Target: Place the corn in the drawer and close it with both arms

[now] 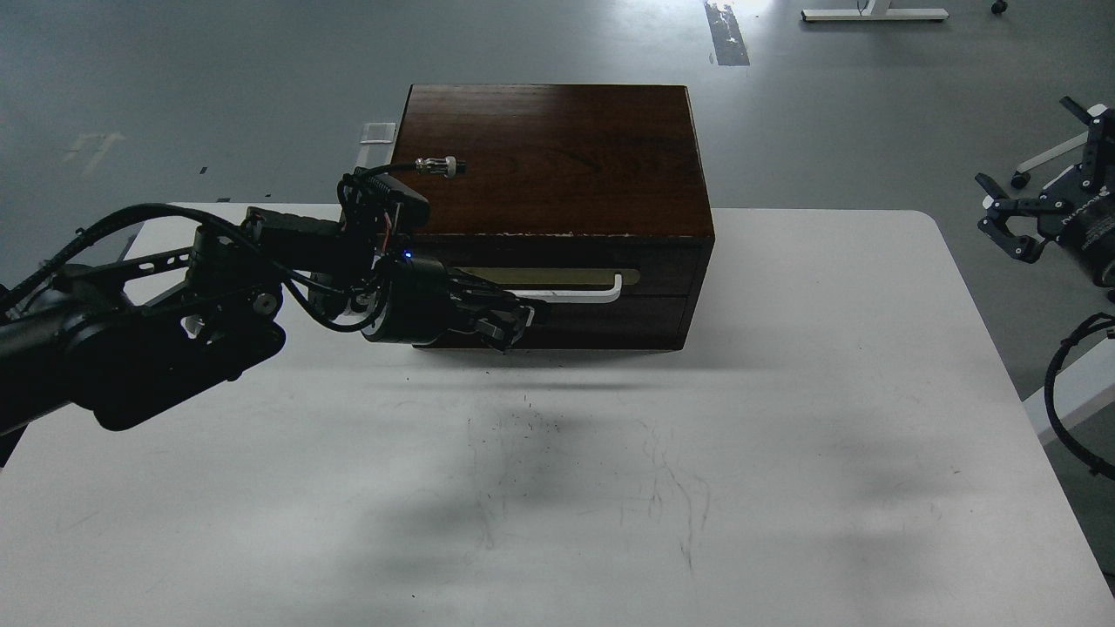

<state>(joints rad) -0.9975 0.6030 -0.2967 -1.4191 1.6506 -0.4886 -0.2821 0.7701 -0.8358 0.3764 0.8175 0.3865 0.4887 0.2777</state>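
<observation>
Lighting is dim and cool. The tabletop (784,435) carries broad, soft-edged shadows, with a darker band along the front of the cabinet (557,157). Glare marks the floor (732,7) at the top edge. Focus is sharp; dark arm parts lose detail.

black arms (148,331), silver joints, looped black cables

drawer (601,266): dark brown, brass plate, white bar handle | pushed in flush | upper front of cabinet (553,157) | corn: unseen
</observation>
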